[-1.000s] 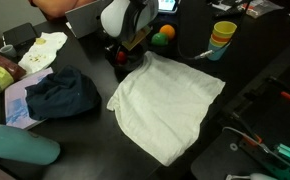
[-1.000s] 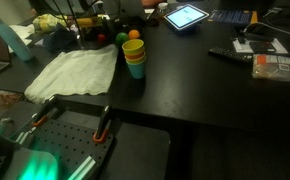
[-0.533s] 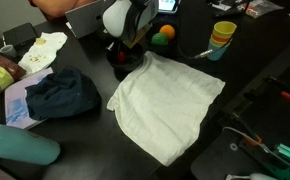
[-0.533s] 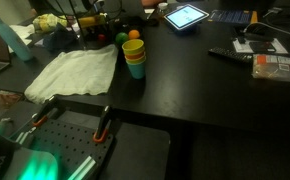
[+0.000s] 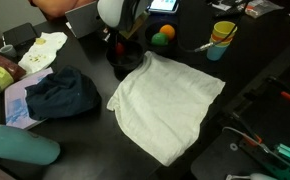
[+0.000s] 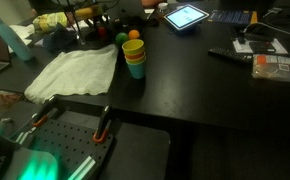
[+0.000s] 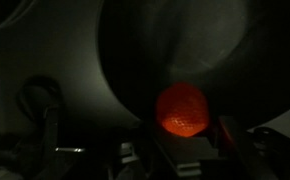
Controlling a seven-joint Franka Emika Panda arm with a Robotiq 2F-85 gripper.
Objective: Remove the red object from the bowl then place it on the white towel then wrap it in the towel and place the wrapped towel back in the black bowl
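In the wrist view the red object [image 7: 181, 108] glows between my gripper's [image 7: 181, 128] two dark fingers, which press on its sides; the gripper is shut on it. The round dark inside of the black bowl [image 7: 175, 45] lies right behind it. In an exterior view the gripper [image 5: 115, 42] hangs just over the black bowl [image 5: 119, 68], at the far corner of the white towel [image 5: 165, 105]. The towel lies spread flat and shows in both exterior views [image 6: 77, 70]. The red object shows at the gripper in both exterior views.
An orange ball [image 5: 167, 32] and a green ball [image 5: 158, 42] sit behind the towel. A stack of cups [image 5: 222, 40] stands to one side. A dark blue cloth [image 5: 63, 93] and a patterned cloth [image 5: 43, 48] lie left of the bowl. A tablet [image 6: 185, 16] lies further off.
The gripper's jaws have closed in on the red object. The wrist has risen a little over the bowl. The towel has not moved.
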